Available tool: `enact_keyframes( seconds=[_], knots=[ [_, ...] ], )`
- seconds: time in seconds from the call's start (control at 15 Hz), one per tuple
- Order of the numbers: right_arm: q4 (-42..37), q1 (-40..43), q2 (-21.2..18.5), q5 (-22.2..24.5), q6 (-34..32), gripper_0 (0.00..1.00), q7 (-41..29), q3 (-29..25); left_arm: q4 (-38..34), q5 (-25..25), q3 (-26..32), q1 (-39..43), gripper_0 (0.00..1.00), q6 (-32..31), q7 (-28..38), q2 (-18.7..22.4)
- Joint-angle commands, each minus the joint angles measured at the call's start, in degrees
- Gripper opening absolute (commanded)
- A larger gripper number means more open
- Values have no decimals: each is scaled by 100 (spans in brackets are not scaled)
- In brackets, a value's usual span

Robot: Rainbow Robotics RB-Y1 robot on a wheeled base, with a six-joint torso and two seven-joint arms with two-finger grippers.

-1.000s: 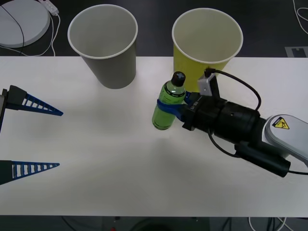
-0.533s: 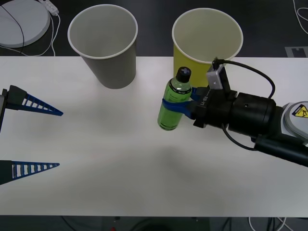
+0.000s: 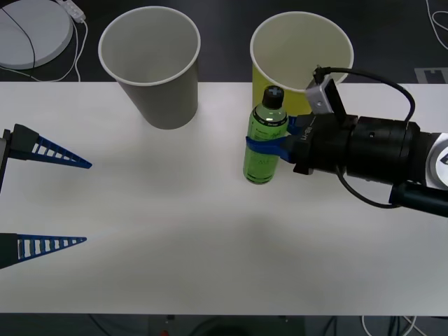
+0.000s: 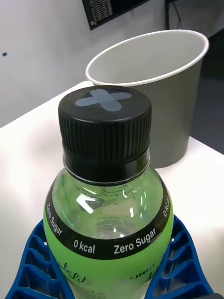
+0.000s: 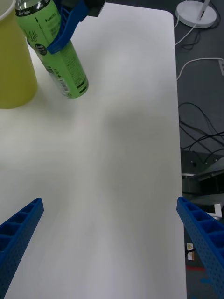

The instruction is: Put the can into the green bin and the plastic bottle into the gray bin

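Item: plastic bottle (image 3: 264, 143), clasped upright in my right fingers (image 3: 269, 143). Destination: gray bin (image 3: 150, 64), ten o'clock. Carry level; clear rim. Left fingers (image 3: 49, 197) spread, idle.

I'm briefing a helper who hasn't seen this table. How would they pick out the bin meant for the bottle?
On the white table, two tall paper-cup-shaped bins stand along the far edge. The gray bin is the one on the robot's left, apart from the right gripper holding the small green plastic bottle. Its neighbour, the yellow-green bin, differs only in colour.
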Motion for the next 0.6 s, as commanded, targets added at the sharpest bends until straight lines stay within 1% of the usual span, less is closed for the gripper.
enact_keyframes(
  seconds=[0.07, 0.13, 0.27, 0.4, 0.47, 0.6],
  knots=[
    [-278, 1, -41, 791, -51, 0, -924, -80, 0, 0, 0, 0, 100, 0, 0, 0],
    [-384, 9, -41, 1028, -201, 0, -1258, -159, 0, 0, 0, 0, 100, 0, 0, 0],
    [-770, 150, -41, 1679, -579, 0, -2075, -467, 0, 0, 0, 0, 100, 0, 0, 0],
    [-1069, 203, -41, 2136, -904, 0, -2681, -660, 0, 0, 0, 0, 100, 0, 0, 0],
    [-1166, 203, -15, 2294, -1080, 0, -2928, -748, 0, 0, 0, 0, 100, 0, 0, 0],
    [-1201, 185, 161, 2320, -1502, 0, -2936, -1047, 0, 0, 0, 0, 100, 0, 0, 0]
  ],
)
